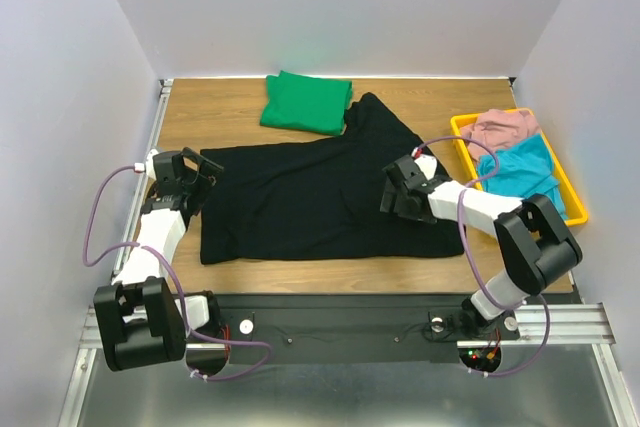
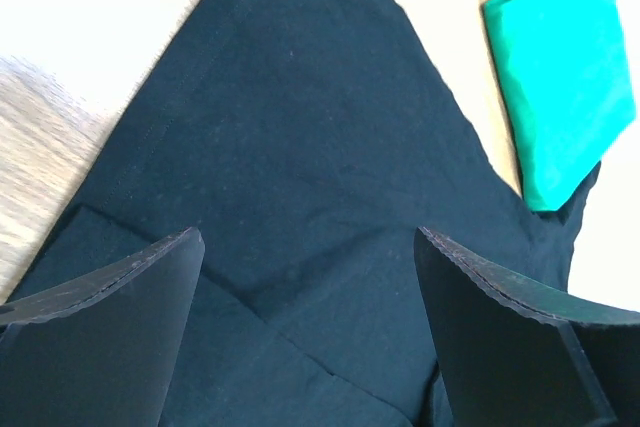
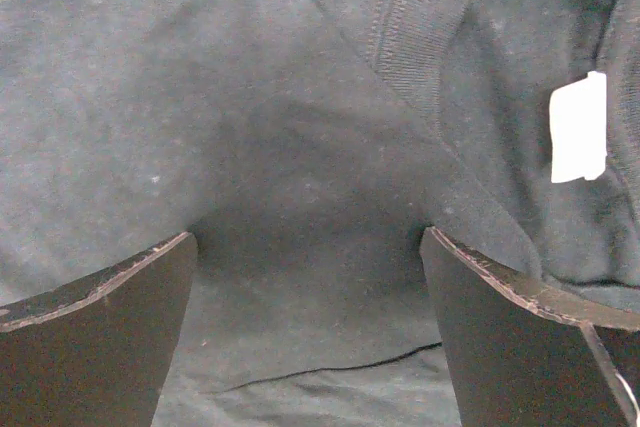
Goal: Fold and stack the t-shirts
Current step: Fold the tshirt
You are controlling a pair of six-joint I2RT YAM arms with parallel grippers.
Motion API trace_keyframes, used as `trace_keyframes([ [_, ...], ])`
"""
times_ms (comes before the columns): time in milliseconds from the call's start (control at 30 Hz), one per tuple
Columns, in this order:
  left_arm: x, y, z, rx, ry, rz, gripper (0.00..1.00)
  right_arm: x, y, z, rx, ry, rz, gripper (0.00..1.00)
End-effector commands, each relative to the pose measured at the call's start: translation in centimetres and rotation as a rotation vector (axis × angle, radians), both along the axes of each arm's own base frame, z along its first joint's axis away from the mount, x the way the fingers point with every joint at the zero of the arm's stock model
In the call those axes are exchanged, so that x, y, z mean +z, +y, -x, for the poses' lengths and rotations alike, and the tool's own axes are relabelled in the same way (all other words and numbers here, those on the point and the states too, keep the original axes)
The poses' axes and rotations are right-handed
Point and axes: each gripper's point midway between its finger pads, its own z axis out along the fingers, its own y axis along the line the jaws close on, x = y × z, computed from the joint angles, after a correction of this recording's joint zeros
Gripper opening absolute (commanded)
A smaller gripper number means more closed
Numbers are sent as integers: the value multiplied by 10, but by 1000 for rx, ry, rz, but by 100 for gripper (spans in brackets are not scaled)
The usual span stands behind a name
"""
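Observation:
The black t-shirt [image 1: 310,197] lies spread across the middle of the wooden table, partly folded, one sleeve reaching up to the folded green t-shirt [image 1: 305,102] at the back. My left gripper [image 1: 195,179] is open over the shirt's left edge; its wrist view shows black cloth [image 2: 300,147] between the fingers and the green shirt [image 2: 565,67] at upper right. My right gripper [image 1: 400,192] is open over the shirt's right part near the collar; its wrist view shows the ribbed collar [image 3: 405,27] and white neck tag [image 3: 578,127].
A yellow tray [image 1: 575,192] at the right edge holds a pink cloth [image 1: 500,129] and a teal cloth [image 1: 525,172]. Bare wood [image 1: 215,107] shows at the back left. White walls enclose the table.

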Motion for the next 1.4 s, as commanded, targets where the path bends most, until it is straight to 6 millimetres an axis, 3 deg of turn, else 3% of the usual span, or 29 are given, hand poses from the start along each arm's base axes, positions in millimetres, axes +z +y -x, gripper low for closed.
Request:
trace_keyframes([
  [0,15,-6,-12,-48,-53,-8,99,-6,3,20,-40,1,-109,100],
  [33,15,-6,-13,-49,-55,-9,99,-11,3,31,-47,23,-135,100],
  [67,19,-6,-14,-50,-64,-11,98,-25,5,59,-58,101,-196,100],
  [167,21,-3,-15,-46,-60,-29,99,-26,5,93,-101,139,-306,100],
  [200,21,-3,-15,-49,-58,-35,98,-32,-2,113,-159,168,-331,100],
  [300,17,2,-16,-34,-37,-57,98,-36,-15,139,-239,205,-337,100],
  [500,20,7,-34,-65,-11,-93,99,-14,-15,140,-236,143,-398,100],
  [533,12,7,-38,-75,18,-98,98,-10,-14,136,-225,129,-397,100],
  [600,14,11,-53,-93,29,-128,99,8,-13,119,-177,68,-372,100],
  [633,14,12,-59,-108,34,-137,99,31,-5,100,-152,12,-382,100],
  [767,13,12,-98,-180,55,-157,98,71,-3,51,-108,-108,-284,100],
  [800,11,12,-115,-208,65,-164,98,98,-3,27,-119,-190,-256,100],
  [867,2,13,-126,-217,108,-167,98,100,-5,4,-152,-207,-180,100],
  [900,-2,16,-141,-212,125,-183,97,125,-6,-19,-165,-278,-149,100],
  [933,-7,17,-143,-227,158,-194,95,130,-5,-30,-167,-290,-131,100],
  [967,1,20,-156,-215,144,-221,94,120,-8,-47,-180,-263,-87,100],
  [1000,-1,21,-161,-213,154,-235,94,123,-7,-58,-165,-267,-65,100],
  [1033,-19,17,-163,-232,208,-246,90,139,-1,-80,-163,-300,-83,100],
  [1067,-24,16,-166,-234,227,-255,89,140,-1,-91,-161,-297,-78,100],
  [1100,-30,21,-177,-216,247,-285,85,123,0,-103,-140,-256,-50,100],
  [1167,-40,16,-181,-223,294,-308,82,139,4,-131,-127,-296,-51,100],
  [1200,-32,16,-192,-215,276,-329,79,126,6,-141,-112,-270,-22,100],
  [1267,-53,11,-193,-229,336,-335,74,134,10,-161,-105,-295,-32,100],
  [1333,-65,13,-193,-219,386,-342,66,119,7,-176,-99,-265,-28,100],
  [1367,-67,11,-193,-222,395,-347,63,129,3,-190,-112,-290,-41,100],
])
